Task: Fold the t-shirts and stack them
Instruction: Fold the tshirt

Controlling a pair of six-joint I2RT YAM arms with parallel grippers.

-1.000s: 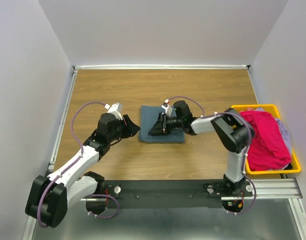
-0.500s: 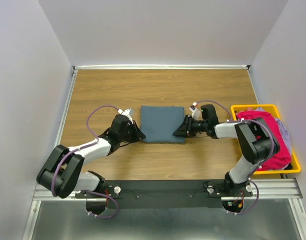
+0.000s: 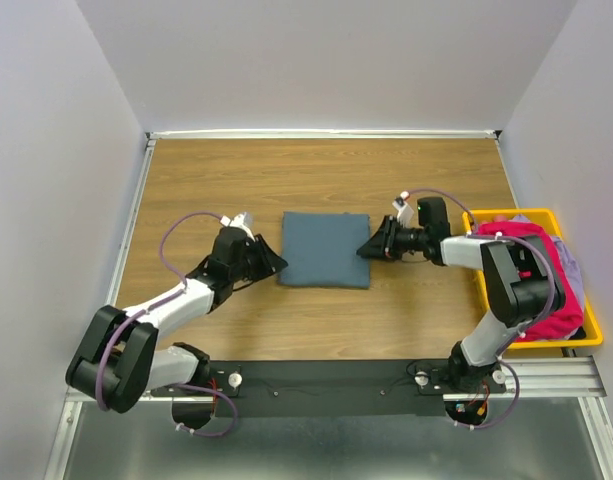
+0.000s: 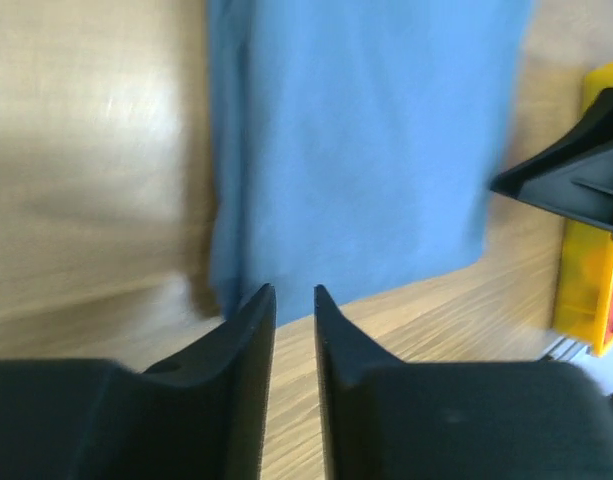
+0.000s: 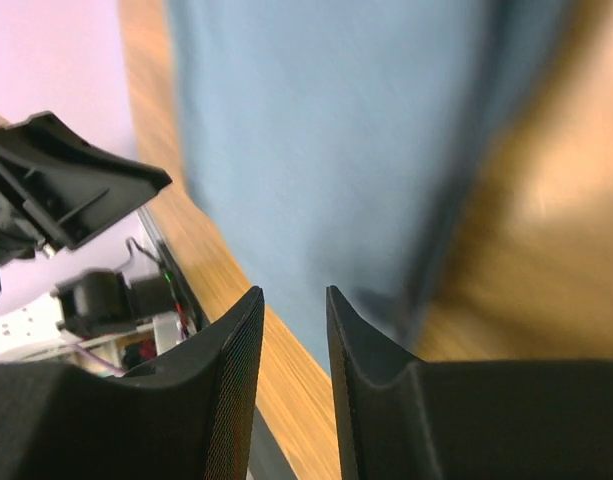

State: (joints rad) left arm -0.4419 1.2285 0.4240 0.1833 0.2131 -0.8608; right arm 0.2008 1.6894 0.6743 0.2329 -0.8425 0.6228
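T-shirt, slate blue-grey (image 3: 326,250): one, folded into a flat rectangle at the middle of the surface (image 3: 406,180). The left tool (image 3: 279,265) sits low at its near-left edge, fingers almost together with a thin gap and nothing held. The right tool (image 3: 363,251) is at its right edge in the same state. Bare wood surrounds the fold, widest on the left side. One yellow bin (image 3: 531,343) at the right edge holds one magenta-pink t-shirt (image 3: 546,290) heaped over pale grey-blue cloth (image 3: 575,272); how many pale pieces, cannot tell.
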